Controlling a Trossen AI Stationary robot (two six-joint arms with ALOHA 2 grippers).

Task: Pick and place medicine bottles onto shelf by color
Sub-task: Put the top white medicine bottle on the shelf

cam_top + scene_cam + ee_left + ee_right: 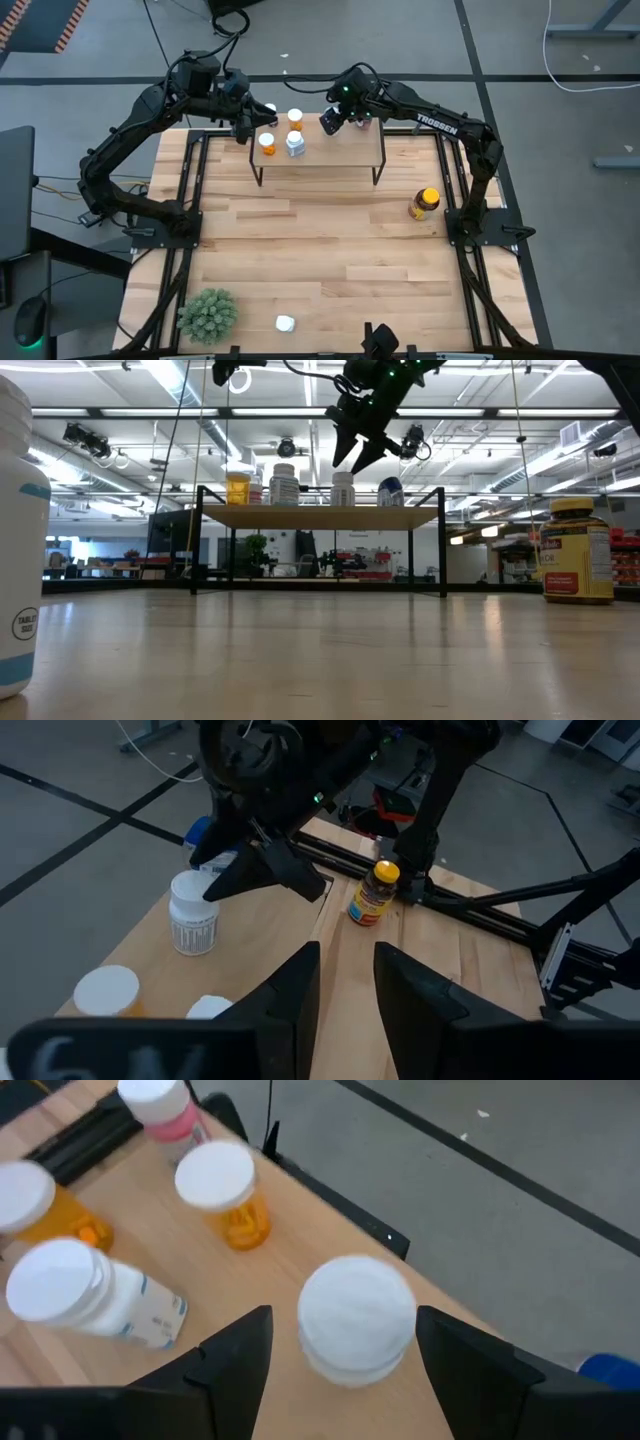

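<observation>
Wooden tabletop (330, 250) is seen carrying the shelf (330, 152) at its far edge. Bottles (294, 145) are stood on the shelf; an amber bottle (424, 203) and a white bottle (285, 323) are left on the table. Above the shelf, the right gripper (340, 1342) is held apart over a white-capped bottle (356, 1320); the left gripper (346, 982) is held narrowly apart, empty.

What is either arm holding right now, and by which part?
Nothing is held. The right gripper hangs open above a white bottle on the shelf; the left gripper has an empty gap between its fingers.
</observation>
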